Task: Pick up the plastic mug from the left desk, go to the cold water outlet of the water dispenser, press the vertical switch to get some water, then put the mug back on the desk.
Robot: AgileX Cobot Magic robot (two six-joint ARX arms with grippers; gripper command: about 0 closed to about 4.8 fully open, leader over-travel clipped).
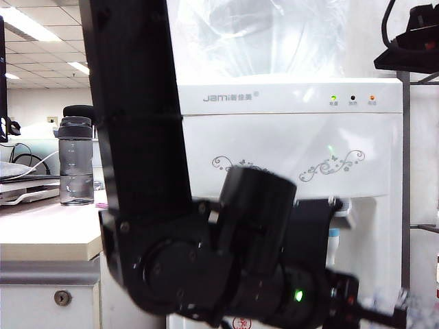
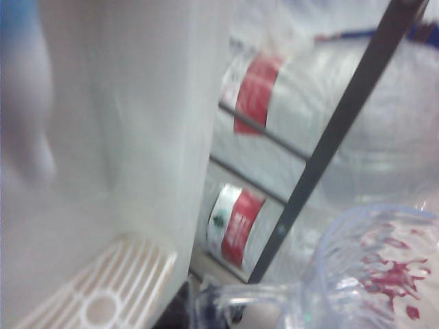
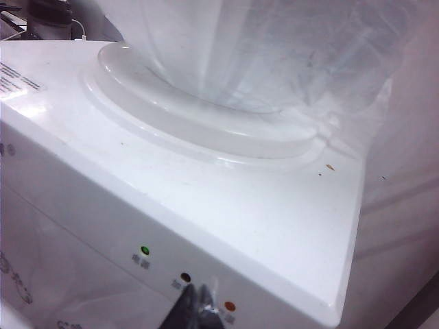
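Observation:
The clear plastic mug [image 2: 374, 274] fills a corner of the left wrist view, and my left gripper [image 2: 212, 310] is shut on its handle [image 2: 250, 298]. It hangs beside the water dispenser [image 1: 295, 147], level with the white drip grille [image 2: 103, 298]. In the exterior view my left arm [image 1: 206, 253] covers most of the tap recess. The blue collar of the cold water outlet [image 1: 334, 243] and a white piece below it, the vertical switch [image 1: 347, 216], peek out past the arm. My right gripper [image 3: 199, 306] is shut and empty, just in front of the indicator lights [image 3: 144, 250].
The left desk [image 1: 48, 229] carries a dark grey lidded bottle [image 1: 75, 161] at the far left. A dark metal rack [image 2: 336, 137] holds large water bottles with red labels [image 2: 236, 226] beside the dispenser. A clear water bottle [image 3: 260, 48] sits on top of the dispenser.

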